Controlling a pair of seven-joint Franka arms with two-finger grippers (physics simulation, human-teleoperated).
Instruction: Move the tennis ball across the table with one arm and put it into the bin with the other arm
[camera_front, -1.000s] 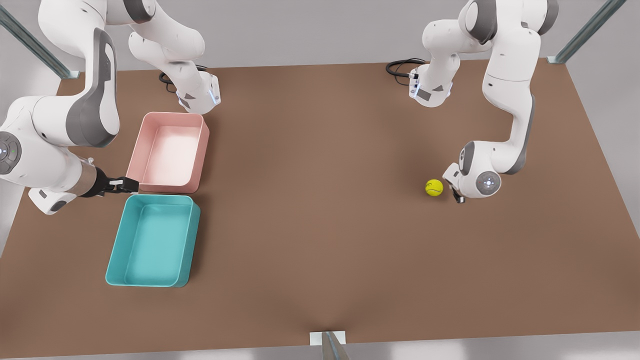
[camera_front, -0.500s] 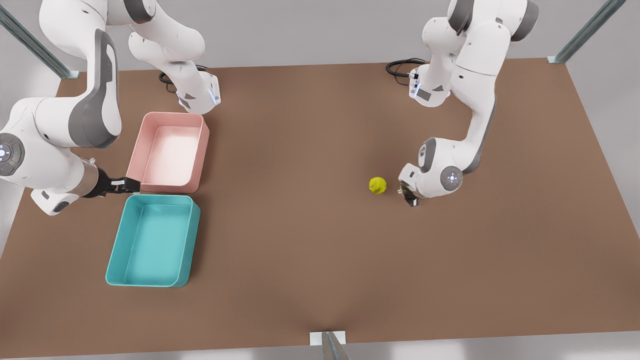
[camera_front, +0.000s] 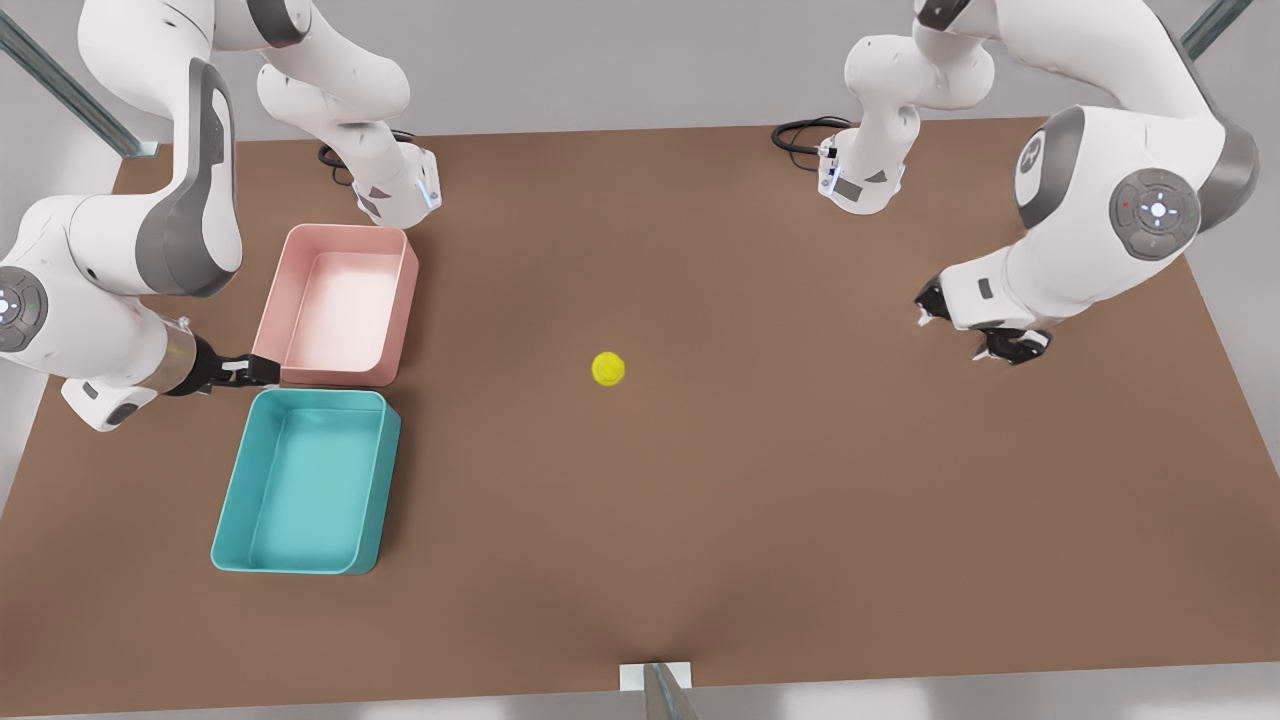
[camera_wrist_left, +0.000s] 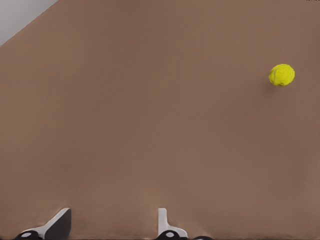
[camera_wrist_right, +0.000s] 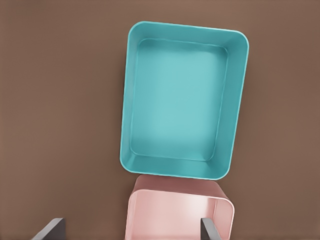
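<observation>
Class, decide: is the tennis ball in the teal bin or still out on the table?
Out. The tennis ball lies on the bare table, apart from the empty teal bin.

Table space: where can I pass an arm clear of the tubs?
Bare table lies between the tennis ball and left gripper, and along the near edge. It's crowded where right gripper sits by the bin and pink tub.

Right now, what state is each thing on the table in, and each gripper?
tennis ball: loose on the table, mid-table, untouched
bin: upright, empty
pink tub: upright, empty
left gripper: open, away from the ball
right gripper: open, by the tubs, waiting
</observation>
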